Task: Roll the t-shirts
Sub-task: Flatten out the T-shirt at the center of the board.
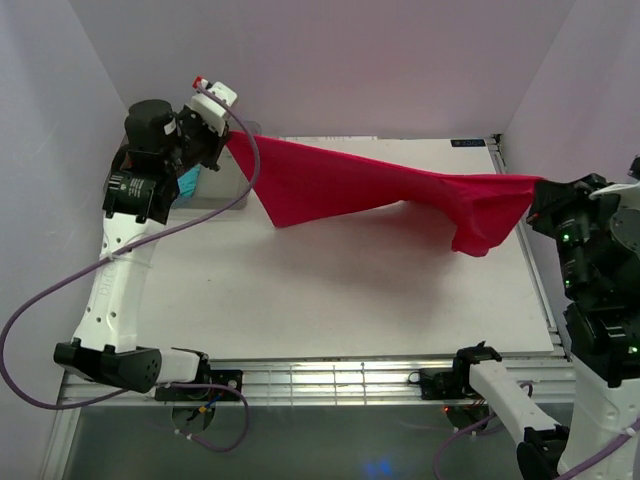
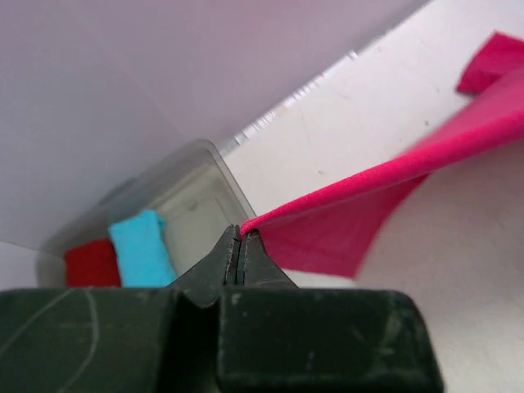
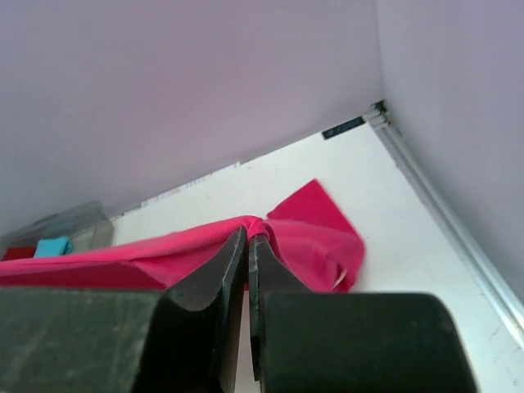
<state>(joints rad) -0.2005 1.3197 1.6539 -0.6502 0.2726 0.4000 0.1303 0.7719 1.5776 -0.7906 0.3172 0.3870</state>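
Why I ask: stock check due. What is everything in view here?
pink shirt: 1, magenta-pink, lifted over the table, stretched between both grippers
turquoise shirt: 1, turquoise, in the bin
red shirt: 1, red, in the bin beside the turquoise shirt
bin: 1, clear, far left of the table
table: 1, white, under it all
cables: at least 2, purple, along the arms
left gripper: 1, black, shut on the pink shirt's edge, near the bin
right gripper: 1, black, shut on the pink shirt, at the table's right side
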